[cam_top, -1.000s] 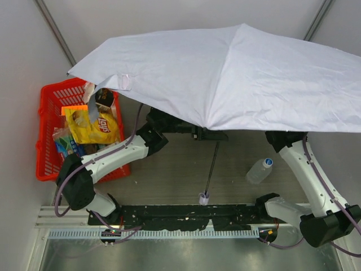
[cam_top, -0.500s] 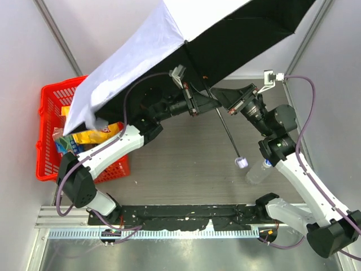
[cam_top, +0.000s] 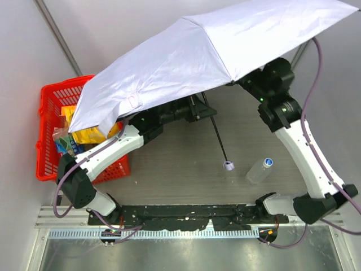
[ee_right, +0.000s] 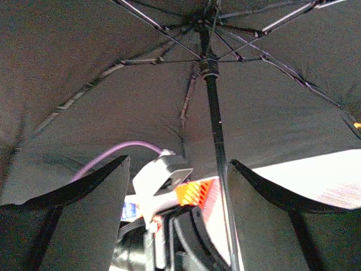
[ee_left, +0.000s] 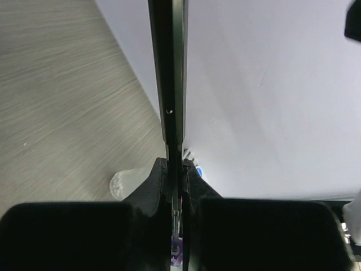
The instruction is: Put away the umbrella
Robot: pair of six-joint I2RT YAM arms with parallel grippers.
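The umbrella is open; its pale lavender-grey canopy spreads over the back of the table, higher on the right. The thin black shaft slants down to the small grey handle just above the table. My left gripper reaches under the canopy's edge and is shut on the shaft, its jaws pressed against it. My right gripper is under the canopy's dark underside, open, with the shaft passing between its fingers close to the right one. It is hidden in the top view.
A red basket with snack bags stands at the left, partly under the canopy. A clear plastic bottle with a blue cap stands on the table right of the handle. The arms' black base rail runs along the near edge.
The canopy tipped up, showing its black underside, then swung back to face upward, higher on the right. The handle moved right. My right arm moved under the canopy and its gripper opened.
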